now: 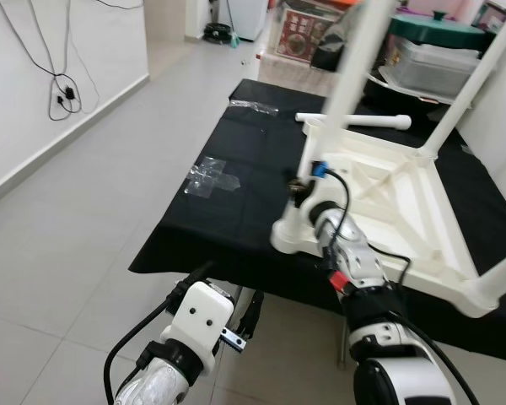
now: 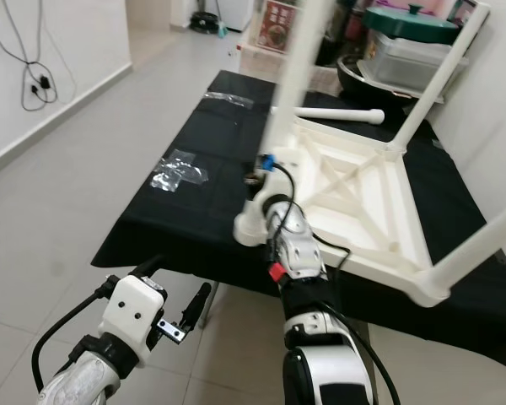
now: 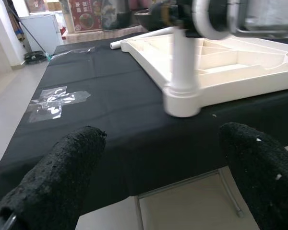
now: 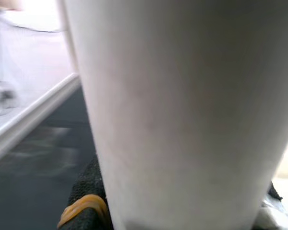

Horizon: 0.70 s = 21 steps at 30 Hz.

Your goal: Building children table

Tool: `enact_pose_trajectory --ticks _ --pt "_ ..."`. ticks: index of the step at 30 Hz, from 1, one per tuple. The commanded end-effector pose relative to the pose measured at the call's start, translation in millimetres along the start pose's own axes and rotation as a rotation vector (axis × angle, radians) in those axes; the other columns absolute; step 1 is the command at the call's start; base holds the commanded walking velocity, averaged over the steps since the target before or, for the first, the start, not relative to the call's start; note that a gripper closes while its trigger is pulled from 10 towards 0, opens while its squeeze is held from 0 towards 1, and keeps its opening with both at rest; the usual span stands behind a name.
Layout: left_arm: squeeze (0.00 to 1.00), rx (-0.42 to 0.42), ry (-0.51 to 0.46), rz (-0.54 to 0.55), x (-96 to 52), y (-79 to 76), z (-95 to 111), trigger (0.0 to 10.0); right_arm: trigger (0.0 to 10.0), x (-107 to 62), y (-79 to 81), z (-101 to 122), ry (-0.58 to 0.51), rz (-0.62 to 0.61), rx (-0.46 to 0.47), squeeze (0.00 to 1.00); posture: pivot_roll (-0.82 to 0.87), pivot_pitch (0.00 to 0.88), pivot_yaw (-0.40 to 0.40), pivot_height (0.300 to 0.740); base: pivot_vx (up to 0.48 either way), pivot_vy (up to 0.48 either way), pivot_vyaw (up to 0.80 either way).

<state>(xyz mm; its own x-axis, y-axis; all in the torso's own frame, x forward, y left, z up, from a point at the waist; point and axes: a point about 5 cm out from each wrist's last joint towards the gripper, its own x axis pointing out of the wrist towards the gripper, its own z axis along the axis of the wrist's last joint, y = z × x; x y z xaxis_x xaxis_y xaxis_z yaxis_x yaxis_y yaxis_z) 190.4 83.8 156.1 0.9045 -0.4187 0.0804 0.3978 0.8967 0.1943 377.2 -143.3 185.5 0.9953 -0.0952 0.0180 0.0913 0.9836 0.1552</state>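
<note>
A white children's table (image 1: 402,221) lies upside down on a black-covered table (image 1: 236,211). Three white legs stand up from its corners. My right gripper (image 1: 303,186) is shut on the near-left leg (image 1: 347,69) just above its socket. In the right wrist view that leg (image 4: 182,110) is pressed against a finger pad (image 4: 84,211). A loose fourth leg (image 1: 354,121) lies along the far edge of the white top. My left gripper (image 1: 224,292) hangs open, low in front of the table's near edge, its fingers (image 3: 62,172) wide apart and holding nothing.
Crumpled clear plastic (image 1: 211,175) lies on the black cloth at the left, and another piece (image 1: 253,106) lies farther back. A clear box with a green lid (image 1: 430,55) stands behind at the right. Open tiled floor (image 1: 76,211) stretches to the left wall, where cables (image 1: 63,93) hang.
</note>
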Motion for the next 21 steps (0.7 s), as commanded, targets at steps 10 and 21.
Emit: enact_pose_trajectory --ticks 10,21 --pt "0.0 0.006 -0.004 -0.006 1.0 -0.6 0.2 10.0 10.0 -25.6 24.9 -8.6 0.004 -0.098 0.083 1.0 0.13 0.055 -0.165 0.74 0.0 0.0 0.0" --pt "0.0 0.004 -0.004 -0.006 1.1 -0.8 0.0 10.0 10.0 -1.9 -6.6 35.6 -0.196 0.048 0.134 0.0 0.13 0.052 -0.168 0.74 0.0 0.0 0.0"
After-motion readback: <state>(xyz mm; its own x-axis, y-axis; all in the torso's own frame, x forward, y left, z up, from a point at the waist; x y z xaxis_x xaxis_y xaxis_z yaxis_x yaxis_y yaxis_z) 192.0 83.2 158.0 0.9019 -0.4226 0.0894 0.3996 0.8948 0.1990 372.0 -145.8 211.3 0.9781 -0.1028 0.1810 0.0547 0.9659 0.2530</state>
